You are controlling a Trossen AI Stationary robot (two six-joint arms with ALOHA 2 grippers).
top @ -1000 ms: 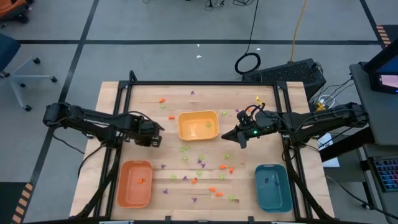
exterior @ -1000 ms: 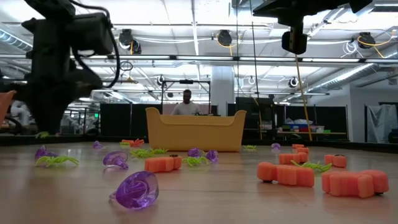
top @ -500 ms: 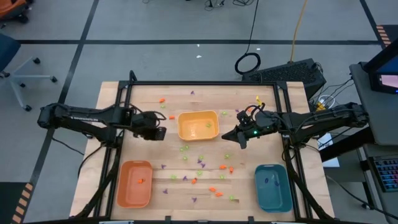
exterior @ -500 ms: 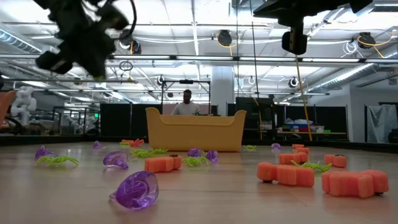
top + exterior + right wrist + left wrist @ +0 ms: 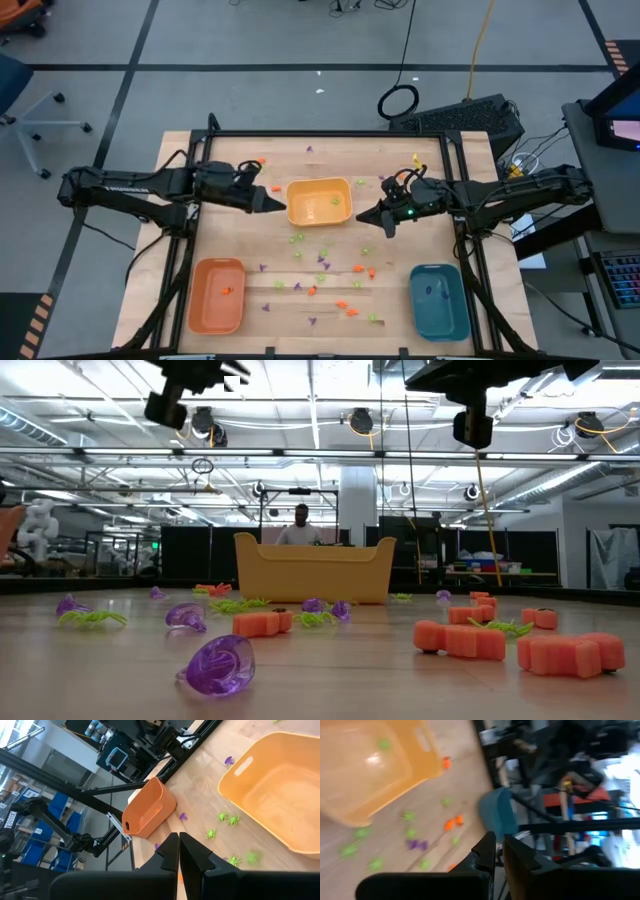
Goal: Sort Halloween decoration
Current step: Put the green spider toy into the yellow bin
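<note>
Halloween decoration (image 5: 322,262) lies scattered well apart from both closed hands, left hand (image 5: 279,202), right hand (image 5: 360,217).

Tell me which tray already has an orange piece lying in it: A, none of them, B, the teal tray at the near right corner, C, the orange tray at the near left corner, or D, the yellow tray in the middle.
C: the high view shows one small orange piece lying inside the orange tray; the teal tray holds only dark purple bits, and the yellow tray shows no orange piece.

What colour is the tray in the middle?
Yellow tray, clearest in the high view.
</note>
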